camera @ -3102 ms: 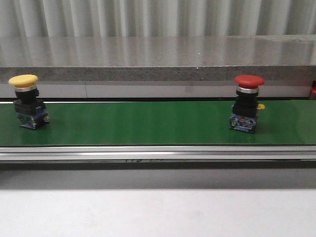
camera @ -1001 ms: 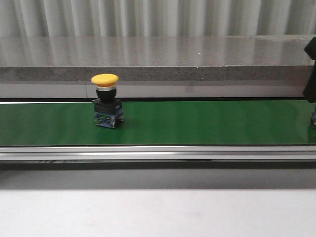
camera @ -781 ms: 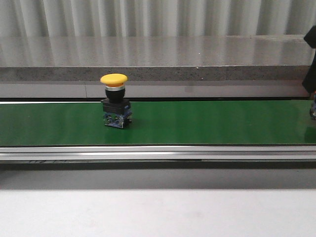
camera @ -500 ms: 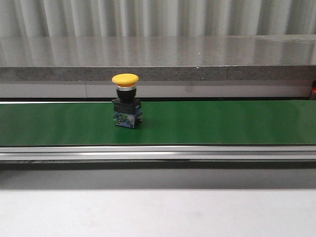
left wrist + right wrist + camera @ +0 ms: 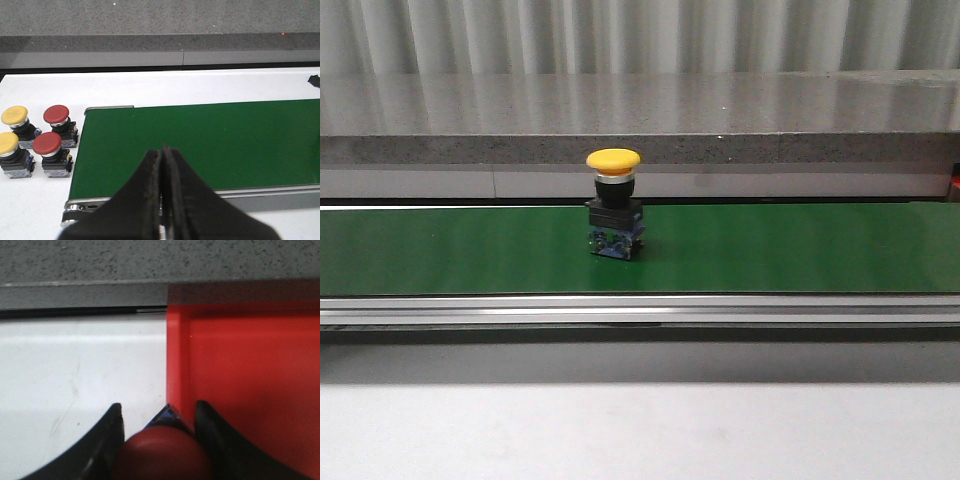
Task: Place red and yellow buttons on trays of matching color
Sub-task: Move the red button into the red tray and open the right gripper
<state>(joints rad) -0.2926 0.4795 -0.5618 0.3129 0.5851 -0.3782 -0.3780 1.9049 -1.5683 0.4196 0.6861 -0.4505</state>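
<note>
- Right gripper [image 5: 156, 440] pinches red button [image 5: 159, 452] just beside red tray [image 5: 250, 385] wall; not yet deposited.
- Yellow button [image 5: 614, 216] rides green belt [image 5: 800, 250], unpicked.
- Left gripper [image 5: 163, 195] pressed together, empty; 4 buttons [image 5: 37, 141] wait beside belt.

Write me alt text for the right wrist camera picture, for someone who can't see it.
The right gripper holds a red button between its dark fingers, at the left edge of a red tray. The rest of the view is a white table surface, with a grey speckled ledge beyond it.
</note>
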